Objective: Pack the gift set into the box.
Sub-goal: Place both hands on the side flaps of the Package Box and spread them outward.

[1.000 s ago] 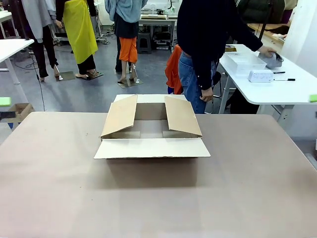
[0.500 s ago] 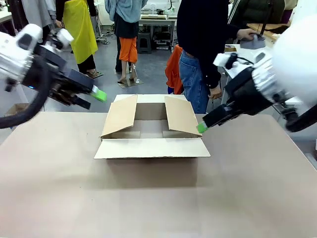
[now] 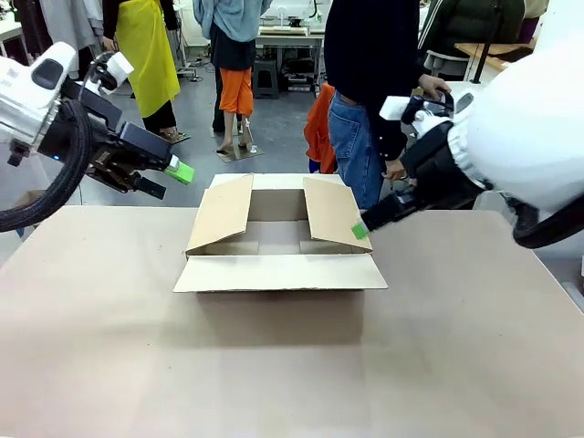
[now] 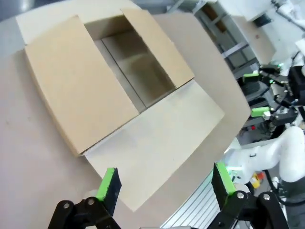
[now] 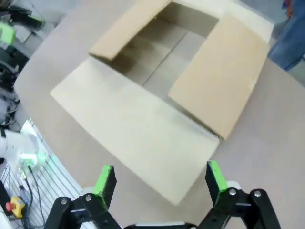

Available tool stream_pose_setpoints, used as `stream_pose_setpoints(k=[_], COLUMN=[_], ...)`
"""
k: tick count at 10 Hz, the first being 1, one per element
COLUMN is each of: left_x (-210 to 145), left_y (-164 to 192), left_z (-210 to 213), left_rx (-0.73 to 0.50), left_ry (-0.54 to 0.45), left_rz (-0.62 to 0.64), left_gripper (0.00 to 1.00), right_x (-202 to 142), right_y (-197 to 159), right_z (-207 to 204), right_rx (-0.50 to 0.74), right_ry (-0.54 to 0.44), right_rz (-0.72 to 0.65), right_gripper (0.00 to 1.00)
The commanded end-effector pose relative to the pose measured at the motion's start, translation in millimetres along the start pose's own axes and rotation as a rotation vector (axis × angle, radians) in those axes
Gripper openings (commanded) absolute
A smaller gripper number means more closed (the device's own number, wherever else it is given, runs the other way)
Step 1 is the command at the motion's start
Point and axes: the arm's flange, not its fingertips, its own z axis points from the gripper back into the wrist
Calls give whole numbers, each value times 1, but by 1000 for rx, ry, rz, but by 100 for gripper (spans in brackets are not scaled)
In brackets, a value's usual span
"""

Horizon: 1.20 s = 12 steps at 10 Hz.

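While both of my arms hung over the pale brown table (image 3: pixel 109 347), the large plain brown corrugated cardboard box (image 3: pixel 278 239) sat at its centre, right way up and unsealed. Its near flap lay flat toward six o'clock, its far flap leaned back toward twelve, and the two side flaps at nine and three o'clock tilted inward over the opening, with the brown floor showing between them. My left gripper (image 3: pixel 170 181) hovered in the air at ten o'clock of the box, apart from it, its fingers spread wide and grasping nothing; from the left wrist camera the same gripper (image 4: pixel 166 181) looked down on the near flap, with bare cardboard between the green pads (image 4: pixel 108 183). My right gripper (image 3: pixel 361 228) hung at three o'clock of the box, just beside the outer edge of the right side flap; whether it touched that flap I could not tell from the front. From the right wrist camera this gripper (image 5: pixel 159 178) was likewise released, pads far apart, above the near flap. At twelve o'clock beyond the table stood a person in a dark top and blue jeans (image 3: pixel 370 55).
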Motion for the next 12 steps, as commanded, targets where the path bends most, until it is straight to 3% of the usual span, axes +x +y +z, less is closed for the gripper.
stream_pose_setpoints(k=[1,4,5,7,8,9,10,12], left_x=[28,77,82,88,94,92,75,81], left_y=[-24,-43,-45,-47,-44,-50,-32,-40], left_z=[-32,-84,-108,-150,-163,-156,-153,-167], left_rx=[176,340,429,567,590,371,545,507], left_ry=[60,154,171,185,183,307,176,224], left_rz=[-2,13,55,103,143,97,88,104], left_gripper=[100,100,100,100,100,100,100,100], right_x=[25,23,22,22,22,22,22,22], right_y=[6,-13,1,1,1,1,1,1], right_z=[-43,-55,-39,-39,-39,-39,-39,-39], right_rx=[-100,-88,-95,-95,-95,-95,-95,-95], right_ry=[-167,-205,-187,-187,-187,-187,-187,-187], right_rz=[-98,-222,-138,-138,-138,-138,-138,-138], right_gripper=[100,100,100,100,100,100,100,100])
